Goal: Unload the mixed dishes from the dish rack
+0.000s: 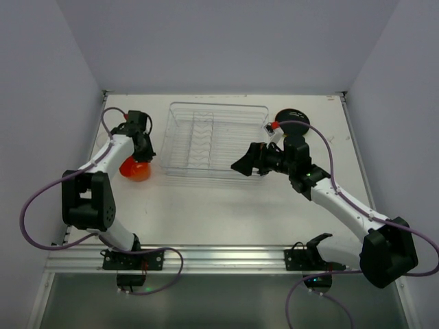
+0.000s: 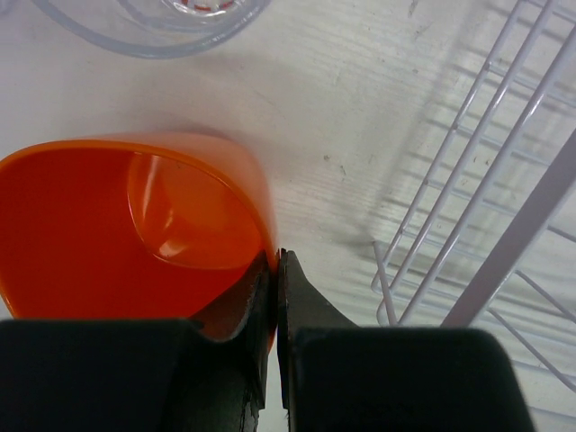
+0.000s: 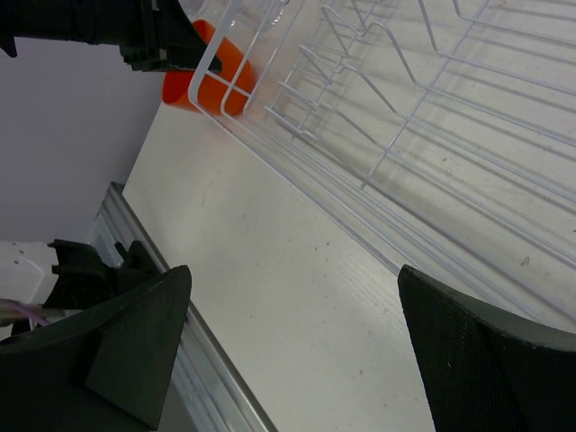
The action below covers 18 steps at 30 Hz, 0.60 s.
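Left fingers (image 2: pixel 378 378) pinching orange cup (image 2: pixel 108 225) rim, beside dish rack (image 2: pixel 517 234); right fingers (image 3: pixel 486 360) spread wide.

A white table (image 1: pixel 226 212) with a faintly grained, slightly scuffed top fills the middle of the scene. Three plain walls close it in: the back wall (image 1: pixel 226 41), the left wall (image 1: pixel 41 103) and the right wall (image 1: pixel 405 82), all pale grey-lilac. An aluminium rail (image 1: pixel 226 255) runs along the near edge. The light is even and soft, and the shadows are weak.
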Each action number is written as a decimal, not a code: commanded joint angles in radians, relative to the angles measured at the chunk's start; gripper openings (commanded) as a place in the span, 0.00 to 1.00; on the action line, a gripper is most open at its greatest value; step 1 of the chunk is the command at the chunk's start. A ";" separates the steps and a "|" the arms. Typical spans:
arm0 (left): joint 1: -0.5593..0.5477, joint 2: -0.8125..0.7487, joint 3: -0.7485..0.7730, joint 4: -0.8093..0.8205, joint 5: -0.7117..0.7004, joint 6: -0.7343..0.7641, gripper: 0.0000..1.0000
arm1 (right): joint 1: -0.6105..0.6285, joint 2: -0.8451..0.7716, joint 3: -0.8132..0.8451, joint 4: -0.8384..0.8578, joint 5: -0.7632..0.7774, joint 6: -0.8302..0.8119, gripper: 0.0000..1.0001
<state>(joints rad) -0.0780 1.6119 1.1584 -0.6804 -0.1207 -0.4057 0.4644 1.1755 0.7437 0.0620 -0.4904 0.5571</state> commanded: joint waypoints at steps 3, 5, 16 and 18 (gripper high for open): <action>0.020 0.008 0.035 0.093 -0.077 -0.019 0.00 | -0.001 -0.007 0.000 0.047 -0.019 0.004 0.99; 0.023 0.026 0.041 0.097 -0.085 -0.019 0.00 | -0.001 -0.007 0.002 0.047 -0.019 0.003 0.99; 0.037 0.068 0.054 0.122 -0.080 -0.016 0.09 | -0.001 -0.004 0.002 0.044 -0.016 0.003 0.99; 0.037 0.066 0.052 0.122 -0.080 -0.018 0.16 | -0.003 -0.004 0.002 0.044 -0.016 0.001 0.99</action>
<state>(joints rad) -0.0521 1.6741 1.1709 -0.6086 -0.1772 -0.4088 0.4644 1.1759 0.7437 0.0643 -0.4908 0.5575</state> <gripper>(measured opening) 0.136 0.989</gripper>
